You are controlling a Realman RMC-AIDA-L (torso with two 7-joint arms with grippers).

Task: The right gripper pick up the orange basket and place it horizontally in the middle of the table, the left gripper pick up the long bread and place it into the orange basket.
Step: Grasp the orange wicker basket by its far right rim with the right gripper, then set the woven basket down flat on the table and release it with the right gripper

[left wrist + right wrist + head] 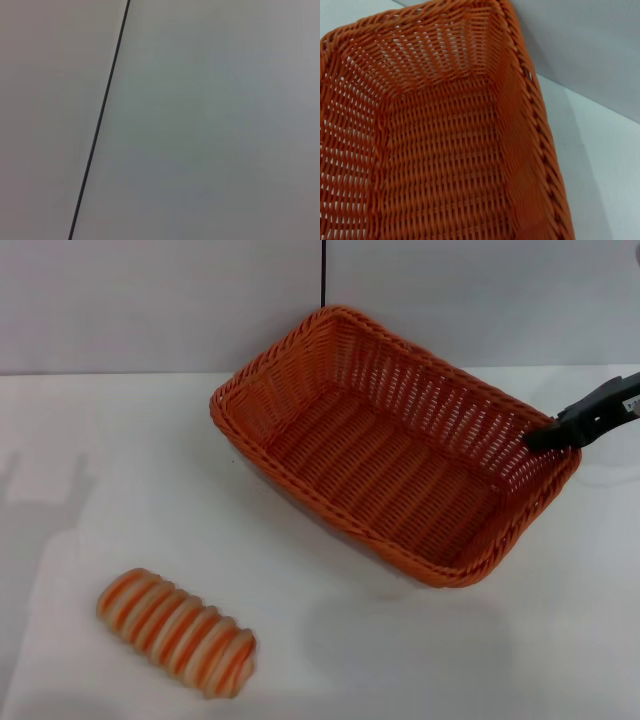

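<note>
Meanwhile, the right gripper [548, 433] clamps the right rim of the orange basket [390, 450], resting flat on the table [120, 460]; a thin grip risks slipping. Long bread [177, 631] lies near-left.

The orange basket [385, 455] sits skewed on the white table [120, 470], one corner toward the back wall, its inside bare. The right gripper [548, 433] reaches in from the right and meets the basket's rim at its right corner. The long bread [177, 631] lies well apart from the basket, toward the front left.
</note>
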